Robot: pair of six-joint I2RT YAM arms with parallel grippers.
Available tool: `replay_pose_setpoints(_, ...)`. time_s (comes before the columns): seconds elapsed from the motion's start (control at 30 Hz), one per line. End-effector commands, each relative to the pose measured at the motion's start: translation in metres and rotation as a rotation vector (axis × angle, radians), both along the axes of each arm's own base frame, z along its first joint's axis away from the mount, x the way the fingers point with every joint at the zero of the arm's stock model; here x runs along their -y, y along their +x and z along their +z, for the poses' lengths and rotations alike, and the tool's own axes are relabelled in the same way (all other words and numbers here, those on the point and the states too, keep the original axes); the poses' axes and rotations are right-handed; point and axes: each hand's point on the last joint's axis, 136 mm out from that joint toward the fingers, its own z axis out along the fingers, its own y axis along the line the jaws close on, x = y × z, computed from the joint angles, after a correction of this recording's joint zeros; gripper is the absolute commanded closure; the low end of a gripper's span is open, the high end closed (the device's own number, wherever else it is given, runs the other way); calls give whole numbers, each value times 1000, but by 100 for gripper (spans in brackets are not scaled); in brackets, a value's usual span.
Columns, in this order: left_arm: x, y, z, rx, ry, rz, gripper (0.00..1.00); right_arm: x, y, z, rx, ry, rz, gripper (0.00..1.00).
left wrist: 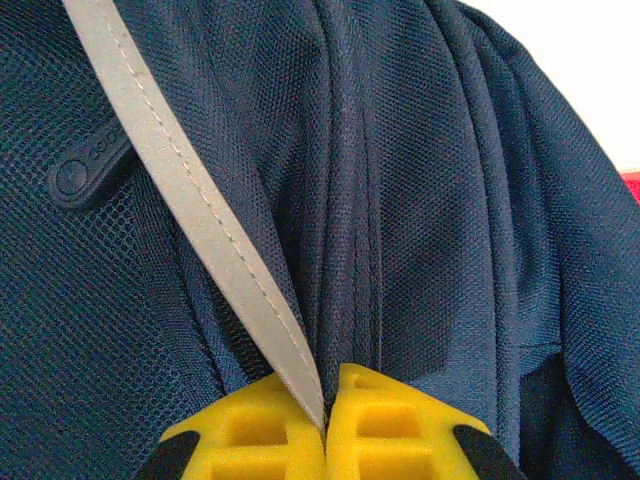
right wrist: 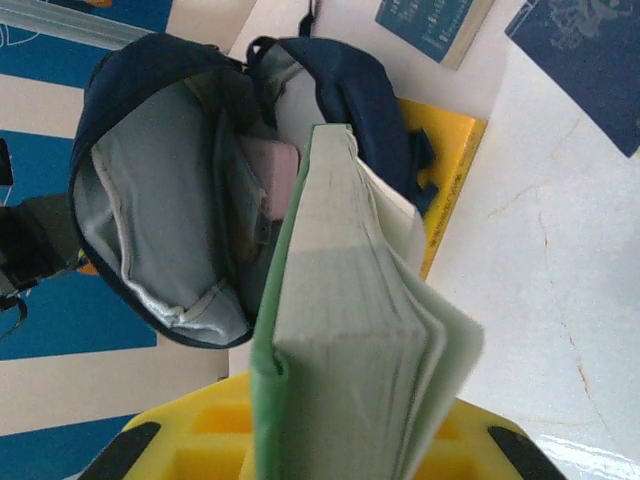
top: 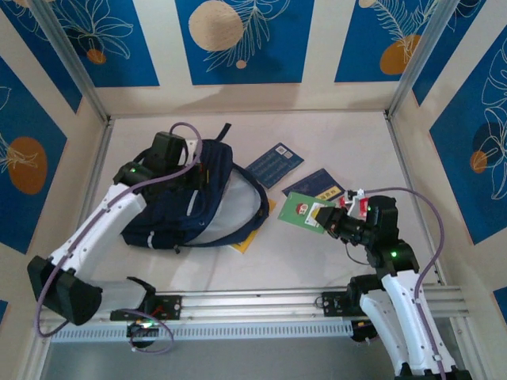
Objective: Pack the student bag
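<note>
The student bag (top: pixel 207 207), navy with a pale lining, lies on its side at the left of the table, its mouth gaping to the right. My left gripper (top: pixel 192 176) sits on top of the bag. Its yellow jaws (left wrist: pixel 326 420) are shut on a grey reflective stripe (left wrist: pixel 190 190) and a fold of navy fabric. Just right of the bag's mouth, my right gripper (top: pixel 329 220) is shut on a green-covered book (top: pixel 303 212). In the right wrist view this book (right wrist: pixel 350 330) stands edge-on in front of the open bag (right wrist: pixel 160 200), with my right gripper (right wrist: pixel 340 445) below it.
A yellow book (top: pixel 252 234) lies partly under the bag's mouth. Two blue books (top: pixel 275 164) (top: pixel 323 184) rest on the table behind the green one. Something pink (right wrist: pixel 278 172) shows inside the bag. Walls close the table on three sides.
</note>
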Motion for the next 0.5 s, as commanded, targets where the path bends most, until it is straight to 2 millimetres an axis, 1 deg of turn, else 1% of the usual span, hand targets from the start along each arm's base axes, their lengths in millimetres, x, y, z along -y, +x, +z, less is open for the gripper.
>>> replay_pose_setpoints(0.0,11,-5,61,223,-85,-105,100,4,0,31,96,-39,-10,100)
replay_pose_setpoints(0.1,13,-15,80,269,-118,-143,100,6,0,47,132,-75,-9,100)
replay_pose_setpoints(0.17,19,-21,89,280,-153,-180,100,5,0,60,166,-80,0,100)
replay_pose_setpoints(0.3,34,-35,101,281,-244,-268,100,-7,-4,91,256,-28,74,100)
replay_pose_setpoints(0.4,40,-46,107,279,-285,-324,100,-15,-8,107,302,12,120,100)
replay_pose_setpoints(0.47,41,-51,108,285,-287,-352,100,-22,-12,115,326,45,166,100)
